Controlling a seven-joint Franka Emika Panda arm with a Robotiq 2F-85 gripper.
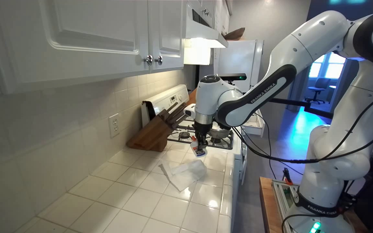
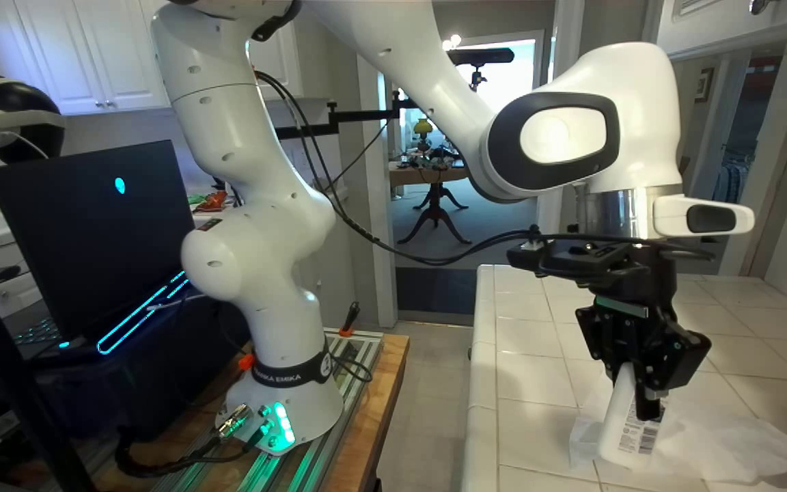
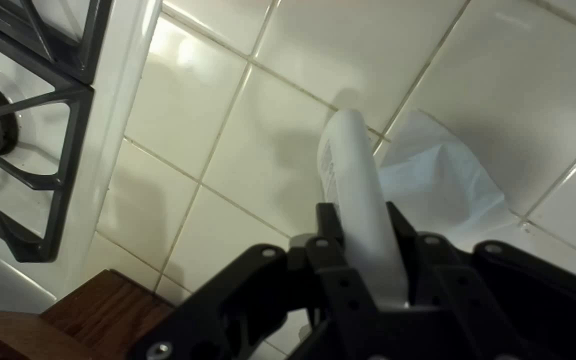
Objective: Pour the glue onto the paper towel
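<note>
The gripper [image 3: 359, 212] has the glue [image 3: 353, 175] pinched mid-frame in the wrist view, towel [image 3: 433, 180] just right of it. Honestly I'd get the orange top [image 1: 193, 139] over the towel's middle first, then tip slowly so nothing hits the tiles [image 3: 260, 150].

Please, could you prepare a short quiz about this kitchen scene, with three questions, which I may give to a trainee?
1. True or false: the pincer is closed on the glue bottle.
2. Choose one. The paper towel lies on:
A) the floor
B) the tiled counter
C) the laptop
3. Which cooking appliance stands next to the wooden knife block?

Key:
1. True
2. B
3. The gas stove
</note>
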